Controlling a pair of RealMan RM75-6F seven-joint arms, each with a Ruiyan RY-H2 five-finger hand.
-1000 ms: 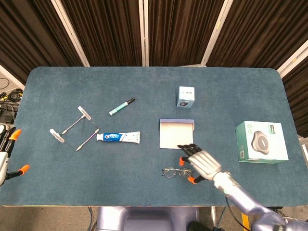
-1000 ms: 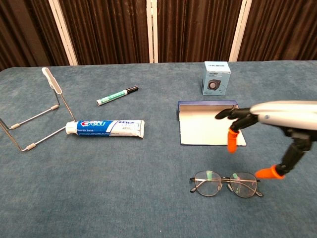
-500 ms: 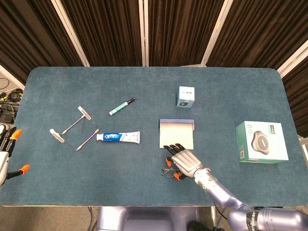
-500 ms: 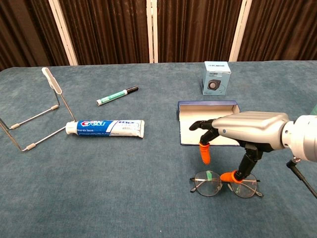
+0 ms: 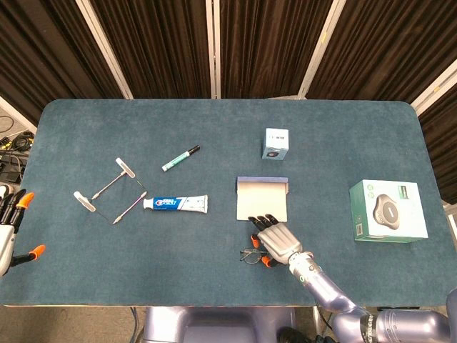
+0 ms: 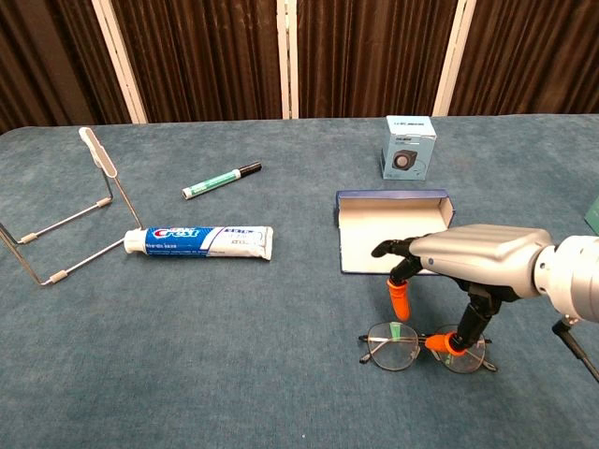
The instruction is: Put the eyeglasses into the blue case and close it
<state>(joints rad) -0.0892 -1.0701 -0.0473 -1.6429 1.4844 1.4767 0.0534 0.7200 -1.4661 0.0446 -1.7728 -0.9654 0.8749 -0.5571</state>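
The thin-rimmed eyeglasses (image 6: 393, 345) lie flat on the blue cloth near the front edge, temples folded, lenses toward me. My right hand (image 6: 473, 263) hovers over their right half, fingers spread; its orange thumb tip touches the frame near the bridge, and nothing is held. In the head view the right hand (image 5: 275, 241) covers most of the eyeglasses (image 5: 250, 255). The blue case (image 6: 374, 241) lies open just behind them, its pale lining showing, also seen as the blue case (image 5: 262, 200) from above. My left hand (image 5: 7, 225) stays at the far left edge, off the table, fingers apart.
A Crest toothpaste tube (image 5: 176, 204), a green marker (image 5: 179, 158) and a wire stand (image 5: 111, 191) lie on the left half. A small blue box (image 5: 276, 143) stands behind the case. A green-and-white box (image 5: 388, 211) sits at the right.
My right hand has moved left and down from beside the eyeglasses to over them, its thumb tip now on the frame. The eyeglasses, the case and the left hand have not moved.
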